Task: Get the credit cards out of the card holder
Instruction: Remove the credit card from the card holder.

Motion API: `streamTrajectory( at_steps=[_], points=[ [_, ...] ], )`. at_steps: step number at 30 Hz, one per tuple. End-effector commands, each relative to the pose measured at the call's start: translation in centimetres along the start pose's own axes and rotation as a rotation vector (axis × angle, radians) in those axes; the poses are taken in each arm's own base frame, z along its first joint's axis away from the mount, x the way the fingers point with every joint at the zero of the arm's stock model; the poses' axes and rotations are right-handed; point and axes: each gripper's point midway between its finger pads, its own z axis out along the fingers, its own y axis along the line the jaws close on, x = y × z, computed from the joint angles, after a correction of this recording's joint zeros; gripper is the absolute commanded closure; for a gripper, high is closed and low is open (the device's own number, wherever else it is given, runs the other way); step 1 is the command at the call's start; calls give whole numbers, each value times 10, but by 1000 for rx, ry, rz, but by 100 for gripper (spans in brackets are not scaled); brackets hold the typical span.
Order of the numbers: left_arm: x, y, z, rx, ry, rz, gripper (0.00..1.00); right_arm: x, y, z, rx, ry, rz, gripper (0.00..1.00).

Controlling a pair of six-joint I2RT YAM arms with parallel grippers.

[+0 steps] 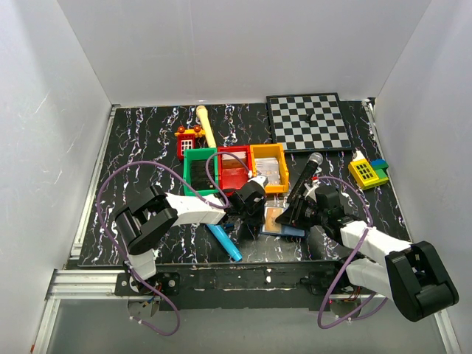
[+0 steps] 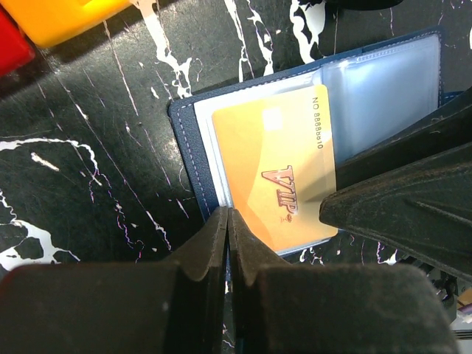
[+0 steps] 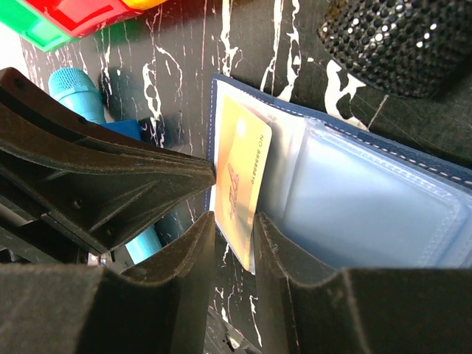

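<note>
Enclosure inventory, as I see it from the overhead view, all placed relative to the tabletop [image 1: 147, 140]:
- Tabletop: black, veined with white marbling.
- Back wall [image 1: 243, 44]: plain white panel along its far edge.
- Left wall [image 1: 44, 110], right wall [image 1: 435, 96]: matching white panels flanking it.
- Aluminium rail [image 1: 81, 280]: along its near edge.
- Light: even, soft.

Premises: a robot test cell of laboratory type. White panel walls [image 1: 44, 110] close in a black marbled tabletop [image 1: 147, 140]. The left arm [image 1: 188, 206] and right arm [image 1: 369, 247] are bolted to an aluminium rail [image 1: 88, 280], with purple cables [image 1: 118, 177] looping loose. Just beyond the left gripper [image 1: 262, 210] stand coloured bins [image 1: 236, 168]. Farther beyond it lies a chessboard [image 1: 308, 122]. These are toy props, not household stock.
</note>
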Motion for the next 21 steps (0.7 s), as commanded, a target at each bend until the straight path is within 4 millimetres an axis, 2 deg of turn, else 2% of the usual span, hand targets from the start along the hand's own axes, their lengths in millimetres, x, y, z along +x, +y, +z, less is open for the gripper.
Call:
streamTrajectory(
  at_steps=[1,21],
  points=[
    [31,24,11,-72,98,10,100,-8,21,-1,-100,-21,-28,66],
    [34,13,14,-4,116,25,100,0,23,6,-125,52,-17,64]
  ],
)
